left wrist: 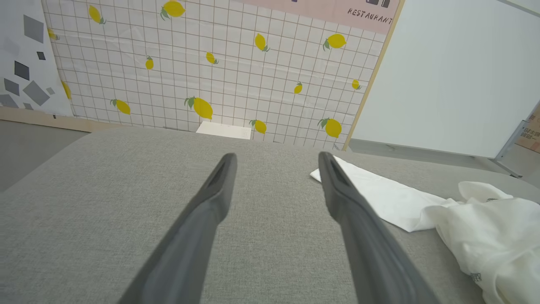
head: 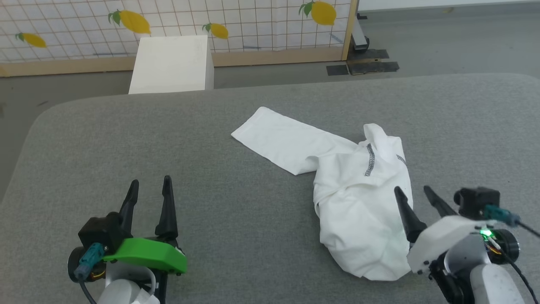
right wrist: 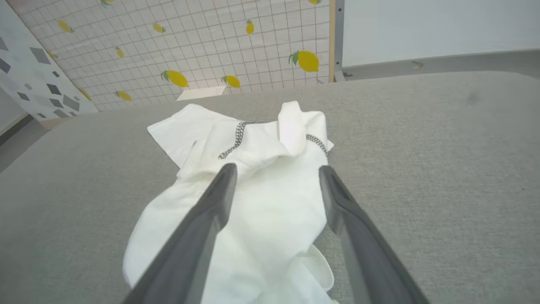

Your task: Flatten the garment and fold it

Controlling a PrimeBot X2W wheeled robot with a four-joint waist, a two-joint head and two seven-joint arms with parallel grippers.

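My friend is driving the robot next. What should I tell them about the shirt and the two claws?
Left gripper: open, empty, on the grey surface side, left of the white shirt.
Right gripper: open, empty, pointing over the shirt's near right part.
Shirt: crumpled heap, one sleeve lying out flat toward the far left.
Done: nothing yet.
Left: flatten it, then fold.

The left gripper (head: 150,181) at lower left and the right gripper (head: 411,188) at lower right both point forward, jaws spread wide and empty.

Bright, even light; wide-angle edge distortion
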